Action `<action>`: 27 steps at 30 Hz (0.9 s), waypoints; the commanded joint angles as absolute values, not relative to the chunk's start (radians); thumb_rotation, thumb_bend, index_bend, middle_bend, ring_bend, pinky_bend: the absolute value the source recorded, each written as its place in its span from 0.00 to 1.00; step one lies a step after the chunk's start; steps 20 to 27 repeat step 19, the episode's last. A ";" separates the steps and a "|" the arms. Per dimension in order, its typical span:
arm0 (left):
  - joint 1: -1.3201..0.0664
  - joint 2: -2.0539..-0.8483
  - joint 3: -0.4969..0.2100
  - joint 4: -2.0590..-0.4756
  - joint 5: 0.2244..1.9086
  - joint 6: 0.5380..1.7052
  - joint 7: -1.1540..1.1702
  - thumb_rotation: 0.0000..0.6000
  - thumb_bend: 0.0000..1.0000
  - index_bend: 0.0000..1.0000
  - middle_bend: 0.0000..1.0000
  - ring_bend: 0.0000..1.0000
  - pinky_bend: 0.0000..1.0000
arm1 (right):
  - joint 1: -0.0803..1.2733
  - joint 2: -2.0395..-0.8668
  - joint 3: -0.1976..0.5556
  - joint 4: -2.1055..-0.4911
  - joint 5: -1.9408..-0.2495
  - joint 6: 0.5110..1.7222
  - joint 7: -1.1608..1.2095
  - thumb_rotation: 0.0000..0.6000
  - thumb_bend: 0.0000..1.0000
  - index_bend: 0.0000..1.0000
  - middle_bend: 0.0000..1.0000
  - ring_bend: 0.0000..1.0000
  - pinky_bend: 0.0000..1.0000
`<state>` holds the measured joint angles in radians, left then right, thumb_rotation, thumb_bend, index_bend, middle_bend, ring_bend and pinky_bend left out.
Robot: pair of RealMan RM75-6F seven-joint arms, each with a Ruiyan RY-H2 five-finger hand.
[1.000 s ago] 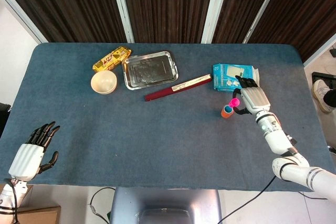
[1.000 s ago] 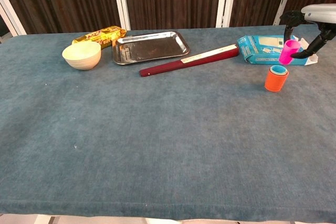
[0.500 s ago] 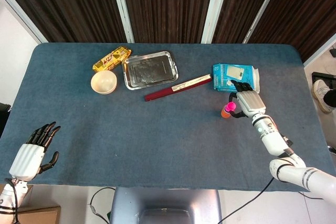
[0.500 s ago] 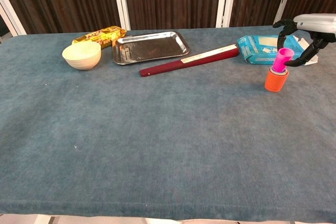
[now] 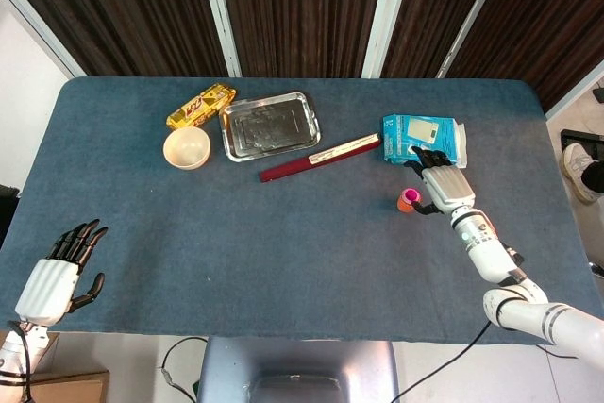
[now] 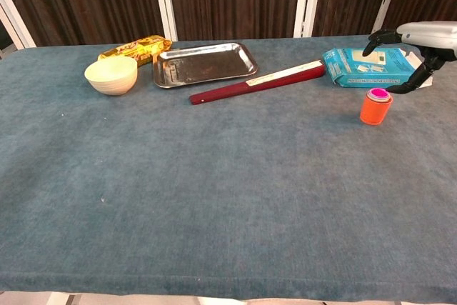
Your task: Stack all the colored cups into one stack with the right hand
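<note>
The cup stack (image 6: 375, 106) stands on the blue table (image 5: 283, 233) on the robot's right, just in front of the blue packet (image 6: 368, 66); orange cup outermost, pink cup (image 6: 378, 93) nested inside w/ only its rim showing at the top; in head view the stack (image 5: 408, 200) reads as a pink top w/ an orange edge.

Right hand (image 6: 418, 48) hovers above and just beside the stack, fingers spread, nothing in it; thumb reaches down toward the pink rim but looks apart from it, though the gap is too fine to be sure; head view shows that hand (image 5: 442, 184) just right of the stack.

Left hand (image 5: 58, 276) sits at the near left table edge, well apart from everything; fingers extended, holding nothing.

Step in hand, by my read: release after seating the pink cup; no loose colored cup visible anywhere else, so the stacking looks about done.

Next move calls for lifting the right hand straight up and clear w/o brushing the rim; a sideways drag could tip the stack.

Elsewhere: bowl (image 5: 186, 148), metal tray (image 5: 270, 125), snack bar (image 5: 200, 106), red ruler-like stick (image 5: 319, 158); none involved.
</note>
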<state>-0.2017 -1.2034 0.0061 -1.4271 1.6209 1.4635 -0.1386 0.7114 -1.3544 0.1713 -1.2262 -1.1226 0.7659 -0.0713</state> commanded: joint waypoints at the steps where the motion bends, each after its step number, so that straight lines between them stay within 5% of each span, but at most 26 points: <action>1: -0.201 -1.203 0.006 -1.427 1.622 1.467 -0.138 1.00 0.47 0.00 0.00 0.00 0.13 | 0.697 -1.330 0.171 -1.261 -1.127 0.786 -0.067 1.00 0.41 0.23 0.00 0.00 0.00; 5: -0.196 -1.204 0.005 -1.426 1.628 1.481 -0.134 1.00 0.47 0.00 0.00 0.00 0.13 | 0.591 -1.232 0.155 -1.442 -1.238 1.006 -0.052 1.00 0.41 0.08 0.00 0.00 0.00; 8: -0.185 -1.205 0.005 -1.429 1.634 1.505 -0.111 1.00 0.47 0.00 0.00 0.00 0.13 | 0.389 -1.126 0.052 -1.638 -1.387 1.333 -0.166 1.00 0.41 0.02 0.00 0.00 0.00; 12: -0.166 -1.200 0.013 -1.451 1.645 1.531 -0.068 1.00 0.47 0.00 0.00 0.00 0.13 | 0.164 -1.133 -0.042 -1.694 -1.418 1.602 -0.229 1.00 0.36 0.00 0.00 0.00 0.00; 27: -0.156 -1.201 0.021 -1.481 1.663 1.544 -0.017 1.00 0.47 0.00 0.00 0.00 0.13 | 0.126 -1.112 -0.053 -1.685 -1.416 1.573 -0.182 1.00 0.34 0.00 0.00 0.00 0.00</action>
